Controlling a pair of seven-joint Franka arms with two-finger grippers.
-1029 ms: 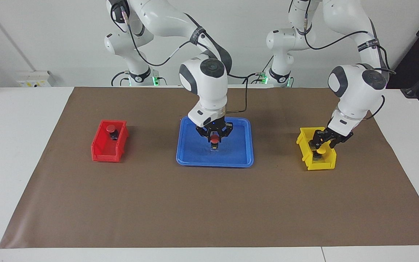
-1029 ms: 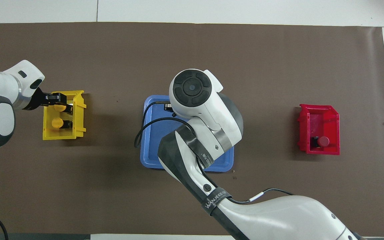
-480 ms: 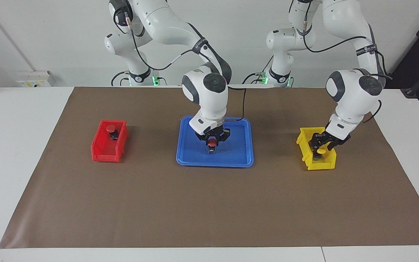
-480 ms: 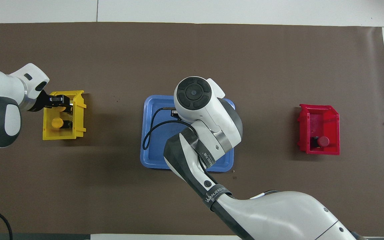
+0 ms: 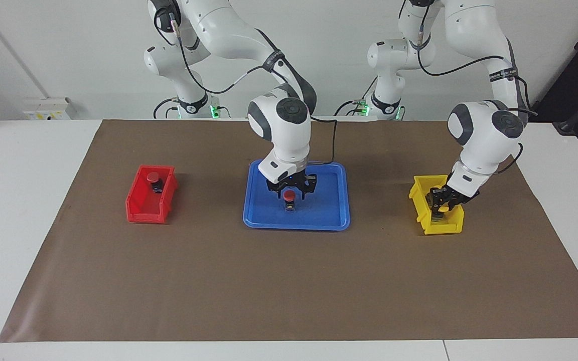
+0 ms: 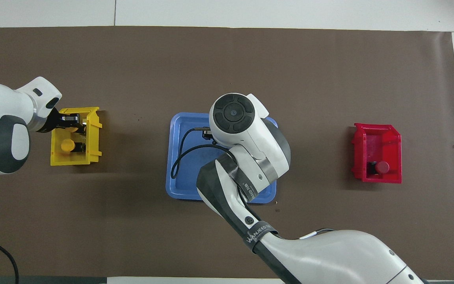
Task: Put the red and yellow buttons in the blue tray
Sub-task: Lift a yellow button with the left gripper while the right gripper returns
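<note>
Your right claw (image 5: 289, 189) sits low over the blue tray (image 5: 329, 210) in the facing view, fingers opening to release a red button (image 5: 289, 196) whose base meets the tray floor; your left claw (image 5: 441, 201) is down inside the yellow bin (image 5: 444, 226), and you cannot tell whether its fingers are apart or together. A second red button (image 5: 153, 177) rests in the red bin (image 5: 143, 208) on the bench (image 5: 18, 200). From overhead, your right arm hides its claw and most of the tray (image 6: 177, 157), while your left claw (image 6: 73, 122) is over one yellow button (image 6: 79, 128), with another yellow button (image 6: 67, 145) just beside it in the yellow bin (image 6: 93, 150).
</note>
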